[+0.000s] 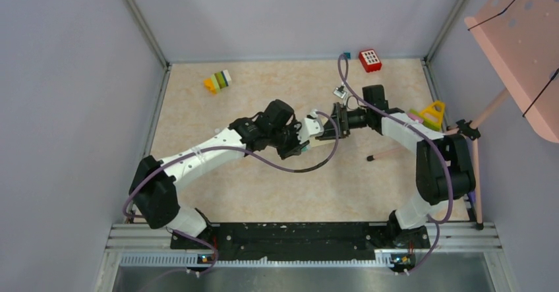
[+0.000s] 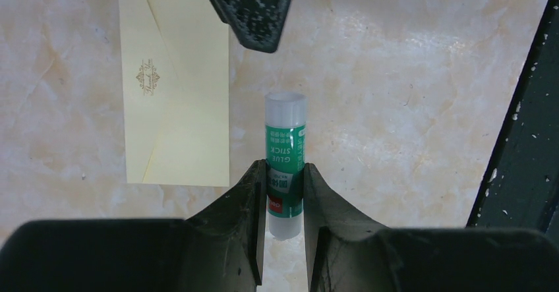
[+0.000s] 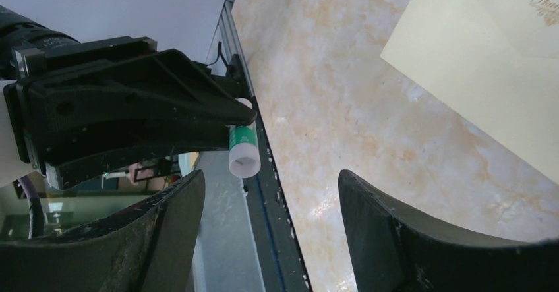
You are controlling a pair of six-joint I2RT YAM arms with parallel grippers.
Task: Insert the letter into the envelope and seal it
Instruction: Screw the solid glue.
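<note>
My left gripper (image 2: 283, 170) is shut on a green-and-white glue stick (image 2: 285, 153), its capped end pointing away from the wrist. The cream envelope (image 2: 178, 94) lies flat on the table to the left of the stick, flap folded down, with a small gold mark on its face. My right gripper (image 3: 270, 186) is open and empty, facing the stick's cap (image 3: 244, 157), which sits just beyond its fingertips. One right fingertip (image 2: 254, 8) shows above the stick in the left wrist view. From above, both grippers (image 1: 304, 140) (image 1: 327, 124) meet mid-table over the envelope (image 1: 322, 143). No letter is in view.
A stack of coloured blocks (image 1: 217, 81) lies at the back left and a red block (image 1: 370, 59) at the back right. A yellow triangular piece (image 1: 433, 114) and a thin pink rod (image 1: 395, 152) lie at the right. A pink perforated panel (image 1: 521, 48) overhangs the right wall.
</note>
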